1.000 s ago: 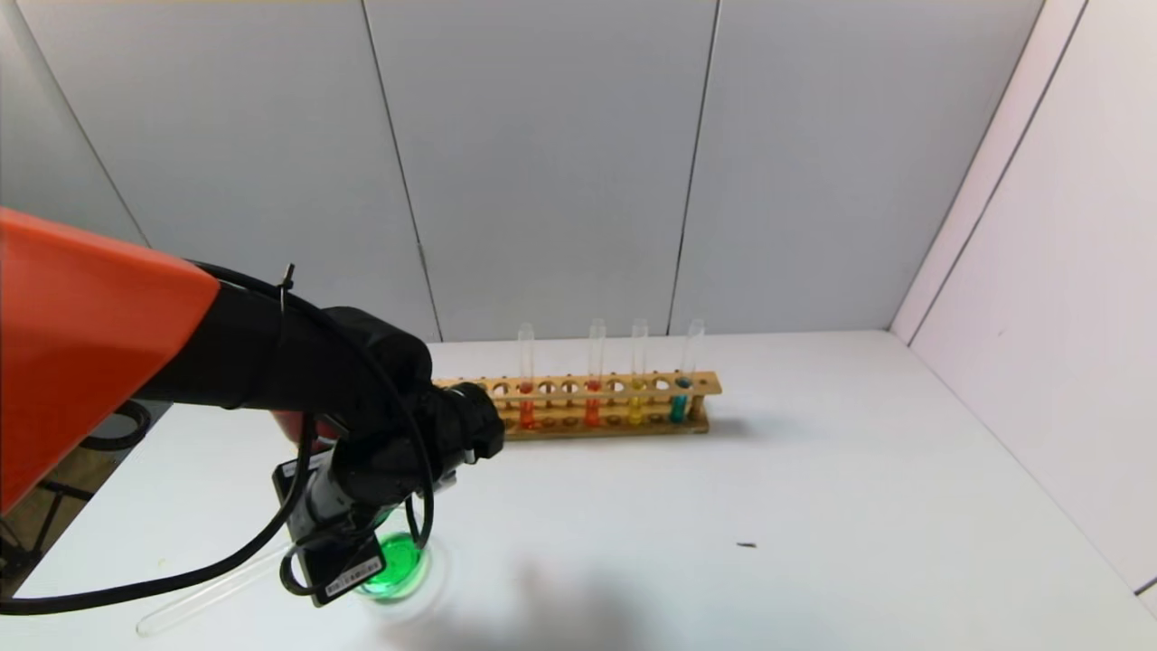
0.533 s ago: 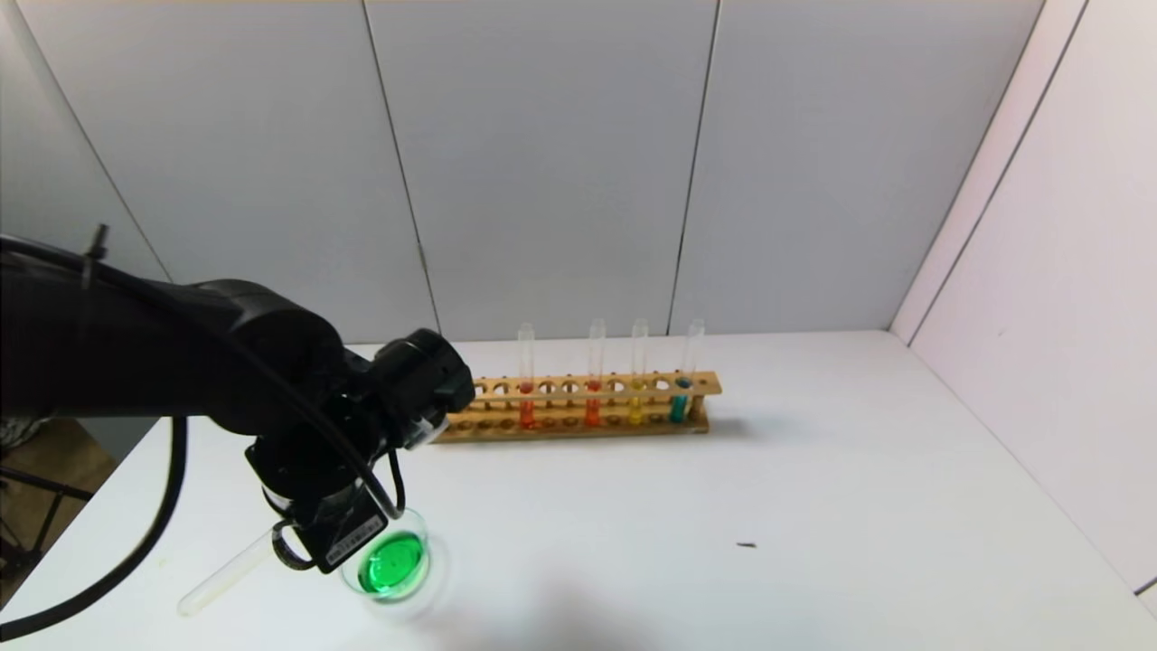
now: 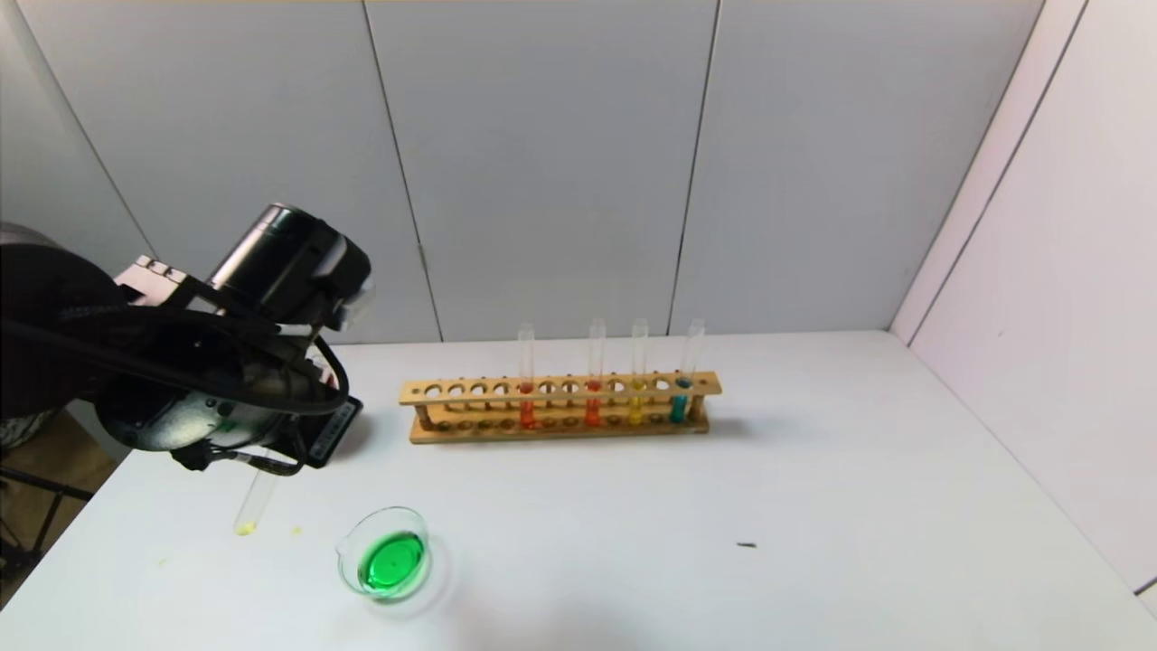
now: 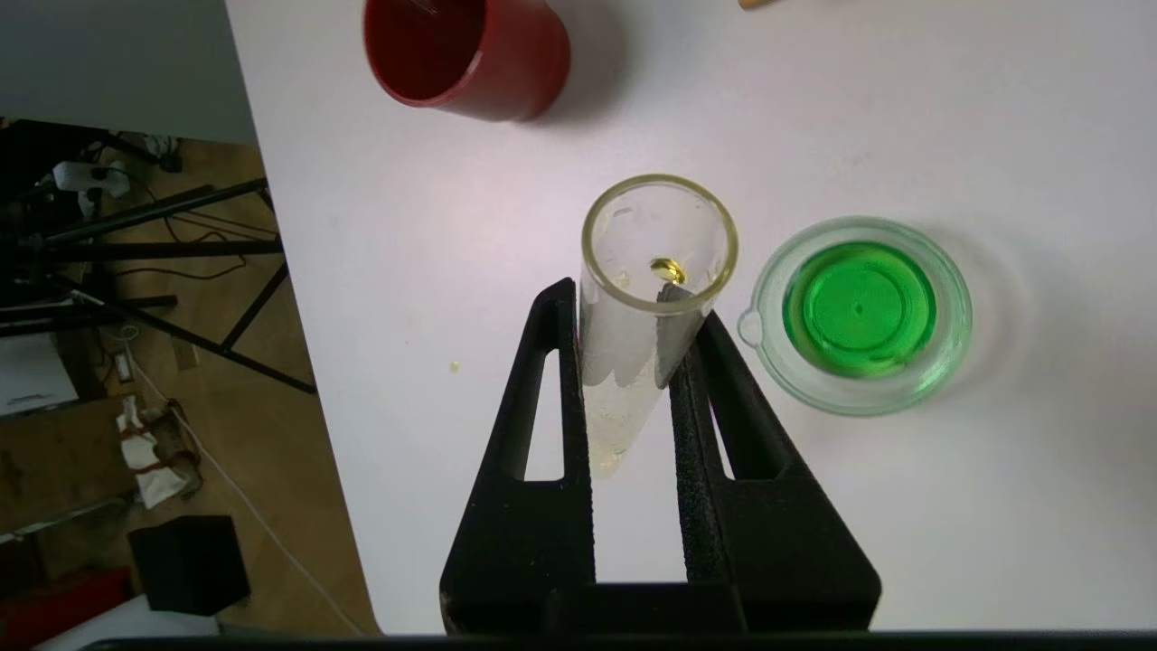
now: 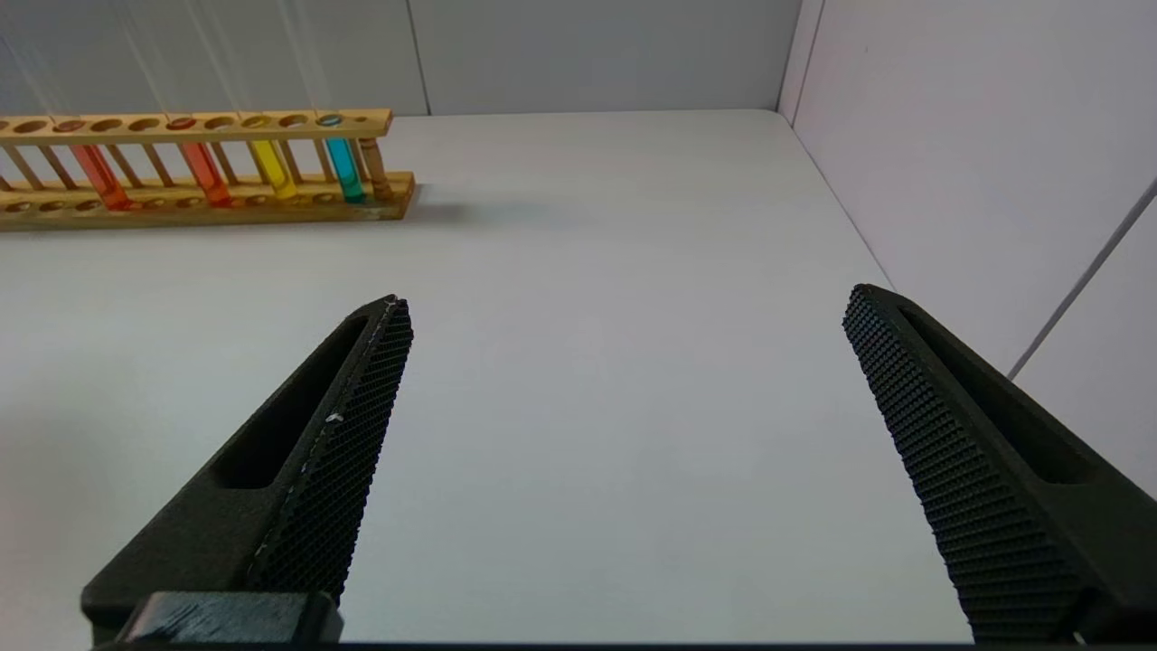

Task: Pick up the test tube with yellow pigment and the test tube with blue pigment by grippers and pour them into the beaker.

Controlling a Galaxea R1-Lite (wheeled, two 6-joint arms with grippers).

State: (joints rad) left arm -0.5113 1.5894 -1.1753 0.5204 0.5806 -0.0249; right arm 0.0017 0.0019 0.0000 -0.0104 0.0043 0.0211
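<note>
My left gripper (image 3: 264,459) is shut on a nearly empty test tube (image 3: 253,502) with yellow residue at its rounded bottom. The tube hangs mouth up just above the table, left of the beaker (image 3: 384,512). In the left wrist view the gripper (image 4: 633,303) clamps the tube (image 4: 624,380), with the beaker (image 4: 768,362) of green liquid beside it. A tube with yellow liquid (image 3: 636,398) and one with blue liquid (image 3: 680,398) stand in the rack. Both also show in the right wrist view, yellow (image 5: 271,167) and blue (image 5: 343,167). My right gripper (image 5: 628,298) is open and empty over the table.
The wooden rack (image 3: 560,425) at the back also holds two orange-red tubes (image 3: 527,407). A dark red cup (image 4: 470,54) stands near the table's left edge. Small yellow drops (image 3: 296,530) lie on the table by the held tube. A wall is on the right.
My left arm has swung up and left, away from above the beaker. The held tube has turned from lying tilted to hanging upright.
</note>
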